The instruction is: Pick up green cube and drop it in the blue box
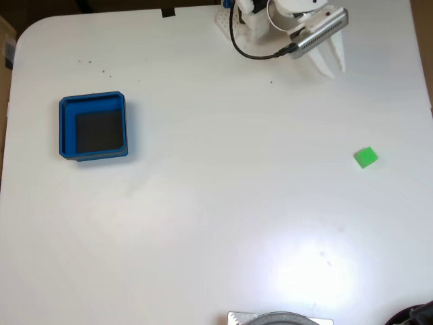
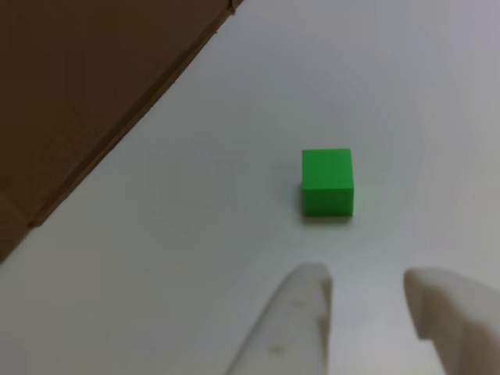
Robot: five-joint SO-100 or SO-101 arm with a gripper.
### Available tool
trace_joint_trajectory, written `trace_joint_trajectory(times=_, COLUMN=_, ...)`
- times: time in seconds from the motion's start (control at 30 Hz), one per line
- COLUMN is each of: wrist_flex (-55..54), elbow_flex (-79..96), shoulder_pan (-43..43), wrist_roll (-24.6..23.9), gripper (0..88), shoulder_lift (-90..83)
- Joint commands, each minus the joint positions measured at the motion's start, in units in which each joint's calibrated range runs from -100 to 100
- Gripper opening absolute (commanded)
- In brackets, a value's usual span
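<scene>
Approaching: we log the gripper (image 2: 366,301) spread and empty short of the green cube (image 2: 327,182), lying on the table (image 1: 216,223) well apart from the blue box (image 1: 93,126); next, we judge, reaching forward to straddle it.

Cube (image 1: 366,157) far right of box (image 1: 93,126)

Green cube (image 1: 366,157), blue box (image 1: 93,126) w/ dark floor, white table (image 1: 203,203).
</scene>
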Motion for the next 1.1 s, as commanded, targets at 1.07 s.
trace_joint_trajectory(times=1.07, wrist_flex=7.16, elbow_flex=-36.11, shoulder_pan=-6.65, wrist_roll=0.1, gripper=30.1, shoulder_lift=31.98)
